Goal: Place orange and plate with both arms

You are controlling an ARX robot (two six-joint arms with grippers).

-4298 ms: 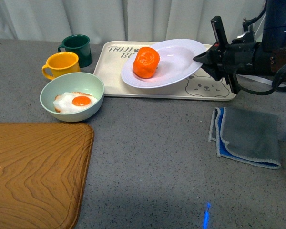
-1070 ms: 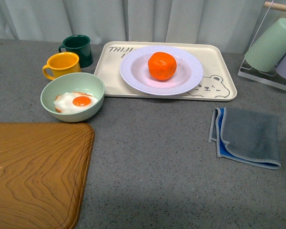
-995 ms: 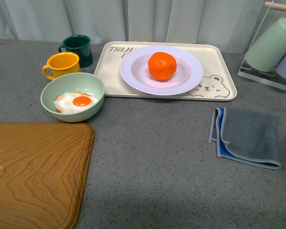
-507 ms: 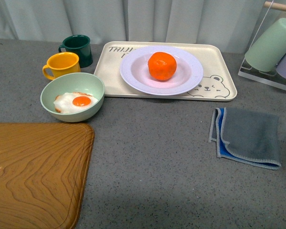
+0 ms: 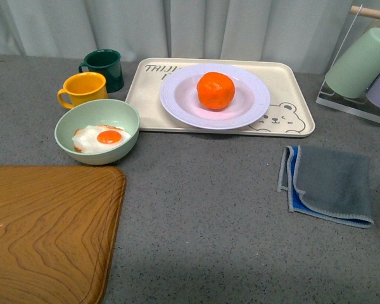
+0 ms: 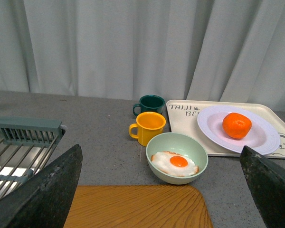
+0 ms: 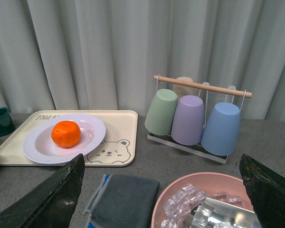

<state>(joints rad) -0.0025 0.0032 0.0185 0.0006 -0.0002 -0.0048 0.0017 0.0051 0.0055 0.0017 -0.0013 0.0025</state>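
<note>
The orange (image 5: 215, 90) sits on the plate (image 5: 177, 95). The job looks done. Both claws (image 6: 152, 190) (image 7: 156, 199) gape wide, holding nothing, so no next move seems needed.

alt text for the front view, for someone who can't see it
An orange sits on a white plate resting on a cream bear tray. Nearby are a green bowl holding a fried egg, two mugs, and a grey cloth.

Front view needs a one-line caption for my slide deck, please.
Orange resting on the white plate atop the bear tray, no arms in view.
</note>
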